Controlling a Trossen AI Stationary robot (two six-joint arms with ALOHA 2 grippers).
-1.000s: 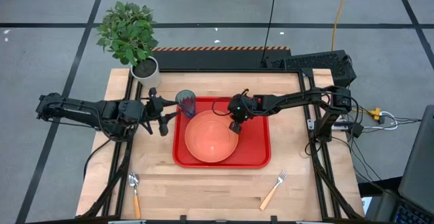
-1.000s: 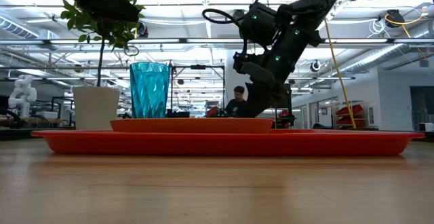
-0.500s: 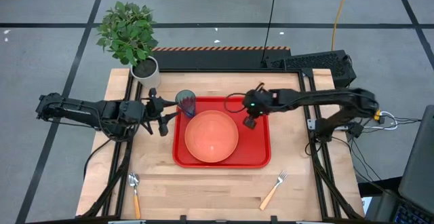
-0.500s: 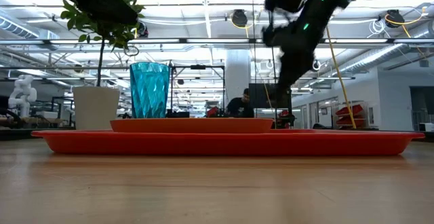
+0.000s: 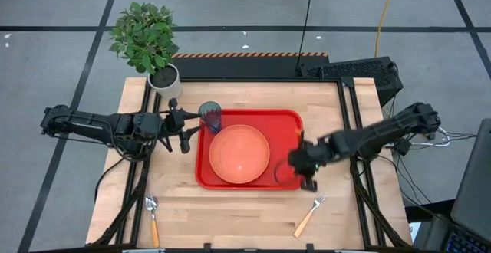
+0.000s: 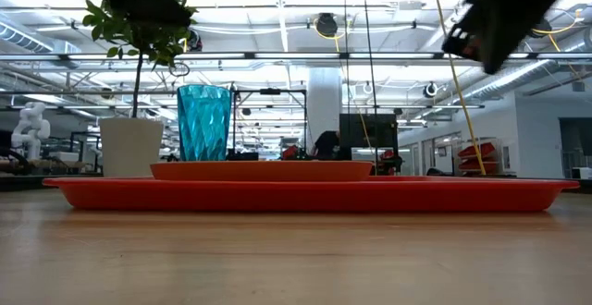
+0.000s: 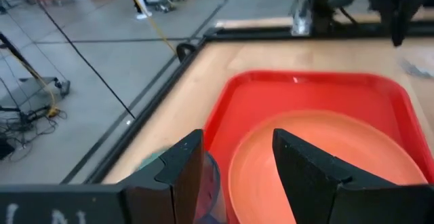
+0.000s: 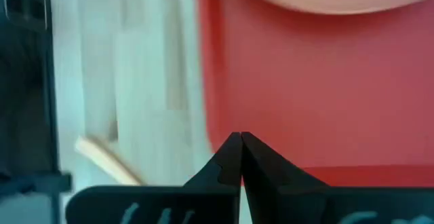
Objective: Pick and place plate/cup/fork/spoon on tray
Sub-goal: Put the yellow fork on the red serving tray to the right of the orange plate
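Note:
The salmon-orange plate (image 5: 239,154) lies flat in the red tray (image 5: 290,130). The teal cup (image 5: 210,116) stands upright in the tray's far left corner. My left gripper (image 5: 184,129) hangs open just left of the cup; in its wrist view the cup (image 7: 211,183) shows behind one finger. My right gripper (image 5: 309,182) is shut with nothing between its fingers and hovers over the tray's near right corner (image 8: 224,108). The fork (image 5: 309,214) lies on the table near the front right, its handle (image 8: 108,159) showing beside the tray. The spoon (image 5: 153,218) lies at the front left.
A potted plant (image 5: 146,38) in a white pot (image 6: 129,146) stands at the table's far left corner. Bare wooden tabletop (image 5: 230,215) stretches between spoon and fork along the near edge. Black frame rails run along both sides of the table.
My right gripper has swung from above the plate's far right rim toward the table's near right, rising and tipping steeply down, and now hangs over the tray's near right corner, shut throughout. Plate, cup, fork and spoon have not moved.

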